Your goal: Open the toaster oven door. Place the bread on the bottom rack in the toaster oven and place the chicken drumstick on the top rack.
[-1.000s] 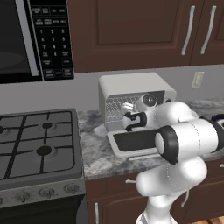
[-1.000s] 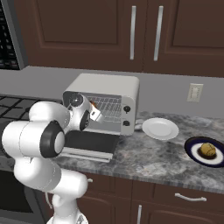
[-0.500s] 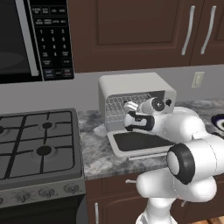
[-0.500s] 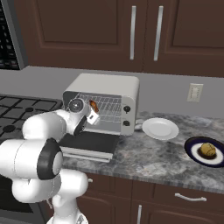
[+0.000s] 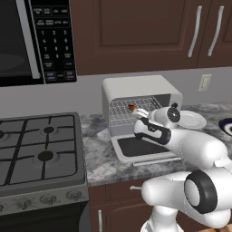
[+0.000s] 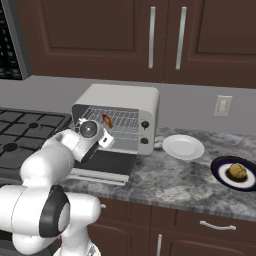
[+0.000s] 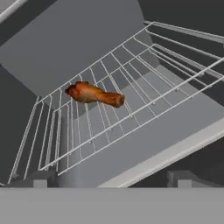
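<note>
The off-white toaster oven (image 5: 136, 88) (image 6: 135, 97) stands on the counter with its door (image 5: 140, 147) (image 6: 107, 165) dropped flat in front. The orange-brown chicken drumstick (image 7: 94, 94) (image 5: 132, 108) (image 6: 106, 120) lies free on the top rack (image 7: 131, 92) (image 6: 125, 119), toward its back. The rack's wire bars show beside it in the hand view. My gripper (image 7: 111, 181) (image 5: 138, 113) (image 6: 107, 134) is open and empty at the oven mouth, just short of the drumstick. A tan rounded lump that looks like the bread (image 6: 236, 171) sits on a dark plate (image 6: 220, 172) at far right.
An empty white plate (image 6: 183, 146) (image 5: 190, 120) sits right of the oven. A gas stove (image 5: 38, 145) fills the counter's left, with a black microwave (image 5: 36, 41) above. Dark cabinets (image 6: 165, 40) hang overhead. My arm's elbow (image 5: 199, 190) is low in front of the counter.
The arm has folded, its elbow swinging down and away from the front of the oven. The hand stays at the oven mouth with jaws wide; the drumstick has not moved on its rack.
</note>
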